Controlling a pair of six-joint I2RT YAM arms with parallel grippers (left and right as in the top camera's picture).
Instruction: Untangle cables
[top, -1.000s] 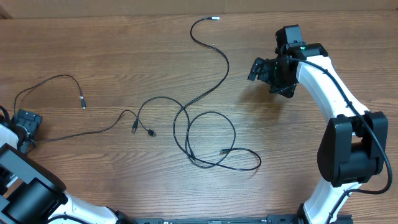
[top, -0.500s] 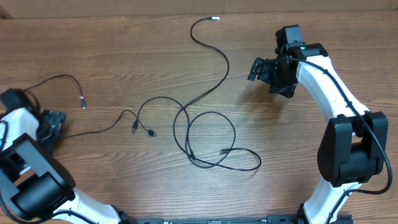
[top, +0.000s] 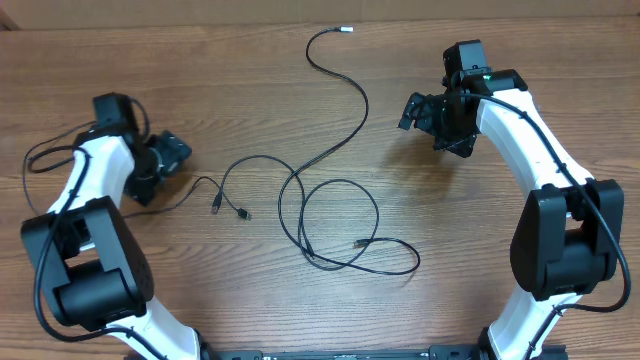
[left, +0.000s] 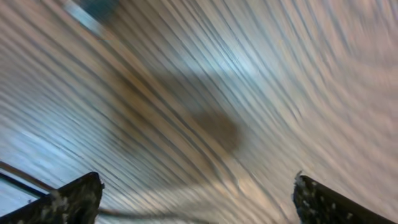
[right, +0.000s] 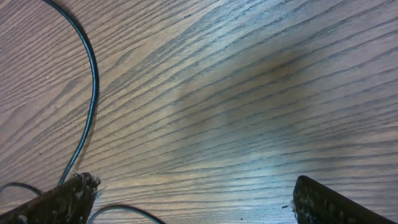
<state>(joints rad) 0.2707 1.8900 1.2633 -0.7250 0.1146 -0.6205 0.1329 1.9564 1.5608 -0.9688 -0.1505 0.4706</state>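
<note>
Black-fingered left hand (top: 172, 153), spread and empty, hangs over the desk (top: 220, 80) well left of the tangled loops (top: 310, 257). A thin cord (top: 205, 180) lies between them, its long axis running from the hand toward the loops. The right hand (top: 425, 115), also spread, stands right of the loops, farther from this cord.

No text, label, brand, number or sign can be read in any view.

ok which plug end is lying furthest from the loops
The silvery plug end alone at the top of the overhead view, finishing the long cable that snakes away from the loops. The other visible ends lie beside or inside those loops.
</note>
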